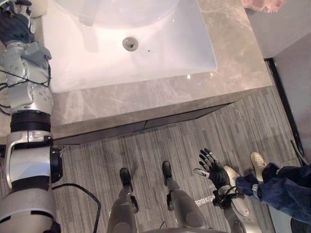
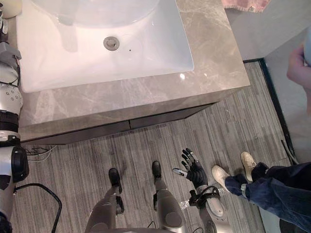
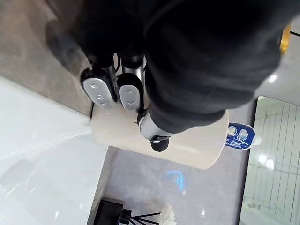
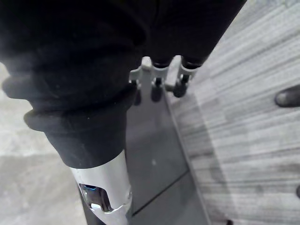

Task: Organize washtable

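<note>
Left hand grips the cream cylindrical cup at eleven o'clock beside the white rectangular basin; we should let go of it. Right hand hangs with its fingers spread at five o'clock.

The pink cloth near the counter's far right corner is cut by the top edge. The left hand covers much of the cup, which hides part of a tube.
</note>
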Robot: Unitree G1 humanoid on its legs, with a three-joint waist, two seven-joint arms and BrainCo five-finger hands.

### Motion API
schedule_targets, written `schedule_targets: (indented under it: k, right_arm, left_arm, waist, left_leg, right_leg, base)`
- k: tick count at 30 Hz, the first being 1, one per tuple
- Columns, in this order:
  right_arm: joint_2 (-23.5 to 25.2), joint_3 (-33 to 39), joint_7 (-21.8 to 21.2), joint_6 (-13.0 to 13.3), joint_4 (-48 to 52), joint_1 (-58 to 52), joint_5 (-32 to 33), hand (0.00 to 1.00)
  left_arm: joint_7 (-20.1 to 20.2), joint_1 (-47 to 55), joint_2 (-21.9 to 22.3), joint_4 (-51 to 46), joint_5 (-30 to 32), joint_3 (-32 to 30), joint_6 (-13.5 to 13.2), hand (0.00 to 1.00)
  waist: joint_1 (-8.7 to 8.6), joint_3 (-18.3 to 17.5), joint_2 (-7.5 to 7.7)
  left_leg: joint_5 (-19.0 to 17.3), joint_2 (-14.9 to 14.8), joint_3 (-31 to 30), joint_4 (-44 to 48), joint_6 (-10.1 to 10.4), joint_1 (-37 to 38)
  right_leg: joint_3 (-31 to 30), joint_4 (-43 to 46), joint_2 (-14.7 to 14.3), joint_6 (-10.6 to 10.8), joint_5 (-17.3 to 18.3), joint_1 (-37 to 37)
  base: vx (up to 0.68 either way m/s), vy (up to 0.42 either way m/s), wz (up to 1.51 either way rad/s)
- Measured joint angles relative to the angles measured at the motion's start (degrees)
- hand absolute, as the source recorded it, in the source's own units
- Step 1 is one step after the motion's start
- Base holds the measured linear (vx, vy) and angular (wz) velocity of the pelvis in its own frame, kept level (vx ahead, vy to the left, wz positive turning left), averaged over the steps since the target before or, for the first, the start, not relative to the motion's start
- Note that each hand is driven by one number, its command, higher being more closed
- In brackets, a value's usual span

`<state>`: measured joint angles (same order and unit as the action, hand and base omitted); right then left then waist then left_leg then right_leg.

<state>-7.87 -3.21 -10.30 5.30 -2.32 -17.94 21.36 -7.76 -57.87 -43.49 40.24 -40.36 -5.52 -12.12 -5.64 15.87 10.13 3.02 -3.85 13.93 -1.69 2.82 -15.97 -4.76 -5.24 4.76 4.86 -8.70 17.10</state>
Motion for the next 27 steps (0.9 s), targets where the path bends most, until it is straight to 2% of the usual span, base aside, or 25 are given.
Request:
schedule_targets:
  k: [19, 23, 25, 26, 27]
  right_arm:
    - [0.0, -0.1, -0.2, 0.0, -0.7, -0.1, 0.0, 0.0]
    - [0.0, 0.0, -0.7, 0.0, -2.6, -0.5, 0.0, 0.0]
    - [0.4, 0.3, -1.0, 0.0, -4.5, -0.4, 0.0, 0.0]
    - [0.8, 0.5, -1.0, 0.0, -5.0, -0.5, 0.0, 0.0]
    - [0.8, 0.9, -1.0, 0.0, -6.1, -0.4, 0.0, 0.0]
  left_arm:
    - [0.2, 3.9, 2.3, 0.0, 0.1, -1.7, 0.3, 1.0]
    - [0.2, 14.8, 7.8, -9.0, 0.6, -2.2, 0.5, 1.0]
    - [0.6, 24.3, 13.1, -18.0, 0.8, -2.6, 0.3, 1.0]
    - [1.0, 26.9, 14.4, -20.3, 0.8, -2.9, 0.3, 1.0]
    - [1.6, 32.3, 17.6, -24.4, 0.8, -3.7, 0.0, 1.0]
  waist:
    - [-0.31, -0.7, 0.09]
    - [-0.12, -4.6, -1.11]
    - [0.16, -5.8, -2.41]
    - [0.18, -6.2, -2.68]
    - [0.3, -7.3, -3.81]
  left_leg:
    - [1.9, 0.4, -1.3, -2.4, -0.6, 3.4]
    - [1.9, 0.8, -1.5, -3.0, -0.6, 4.2]
    - [1.9, 1.3, -2.2, -3.6, -0.6, 5.9]
    - [1.9, 1.5, -2.3, -3.6, -0.6, 6.2]
    - [1.8, 1.8, -2.9, -3.6, -0.4, 6.4]
  right_leg:
    - [0.6, -0.3, 0.0, 0.4, -0.6, -2.8]
    - [1.1, -0.3, 0.3, 0.7, -0.3, -3.5]
    - [1.8, -0.3, 0.8, 0.8, 0.4, -5.3]
    - [2.0, -0.3, 1.1, 0.8, 0.8, -5.8]
    - [2.6, -0.3, 1.4, 0.7, 1.3, -6.2]
  base:
    - [0.0, 0.0, 0.01]
    - [0.01, 0.004, 0.04]
    - [0.02, 0.027, 0.16]
    - [0.01, 0.029, 0.21]
    - [0.02, 0.026, 0.19]
